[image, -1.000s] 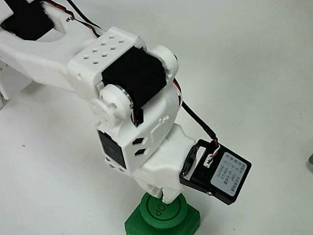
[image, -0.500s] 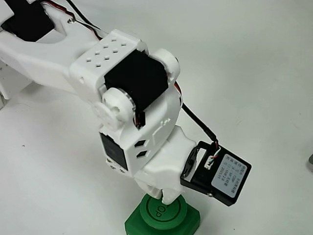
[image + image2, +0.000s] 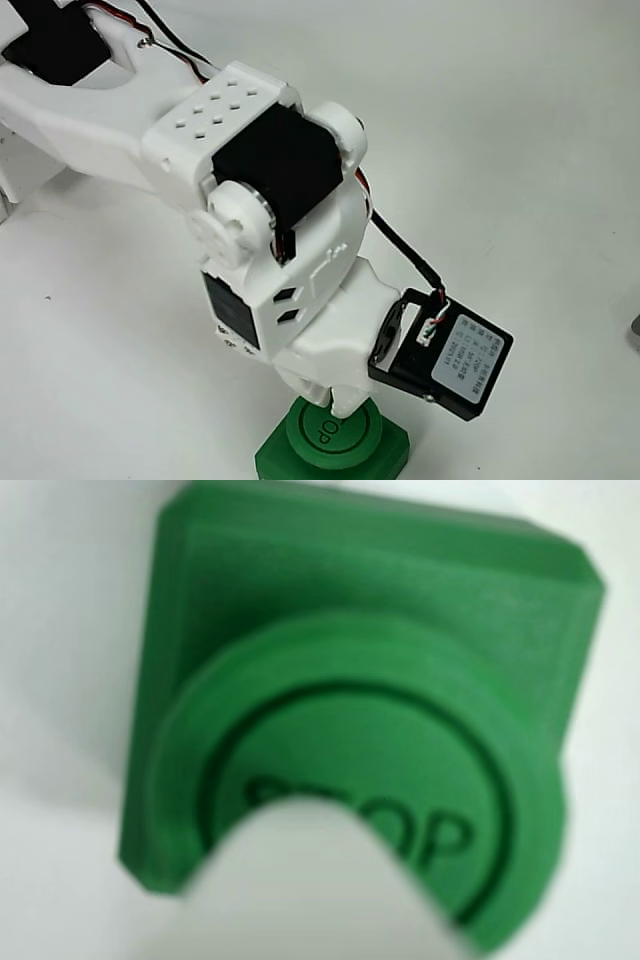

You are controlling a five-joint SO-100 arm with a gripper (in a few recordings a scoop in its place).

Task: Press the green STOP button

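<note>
Where the white fingers [image 3: 333,398] meet the green STOP button [image 3: 335,432], tips down on its cap, covering part of the lettering in the wrist view [image 3: 330,880]. Opening impossible to tell; nothing held. Button on the white desk [image 3: 520,150], at the fixed view's bottom edge.

Green STOP button [image 3: 335,434] [image 3: 370,780]: round engraved cap, upright on green base w/ cut corners, bottom edge of fixed view.
</note>
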